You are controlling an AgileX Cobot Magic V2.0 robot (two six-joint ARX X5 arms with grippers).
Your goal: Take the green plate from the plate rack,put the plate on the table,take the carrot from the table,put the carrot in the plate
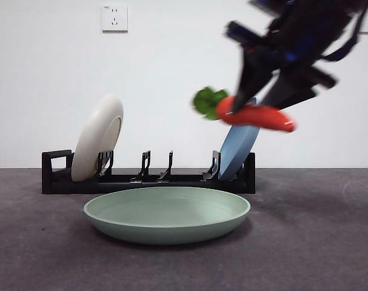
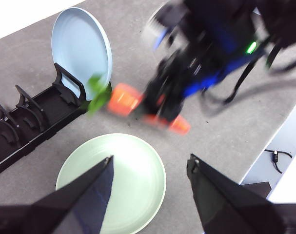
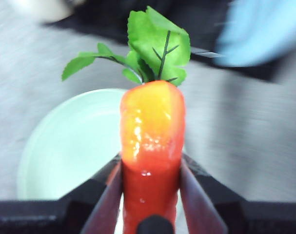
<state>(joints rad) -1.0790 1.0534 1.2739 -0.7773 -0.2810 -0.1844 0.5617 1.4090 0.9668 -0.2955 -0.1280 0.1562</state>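
The green plate lies flat on the table in front of the plate rack. My right gripper is shut on the carrot and holds it in the air, above the plate's right side, leaves pointing left. In the right wrist view the carrot sits between the jaws with the green plate below. My left gripper is open and empty, above the green plate; its view also shows the blurred right arm with the carrot.
A cream plate stands in the rack's left end by the loop handle. A blue plate stands in the rack's right end, right behind the carrot. A wall socket is on the white wall.
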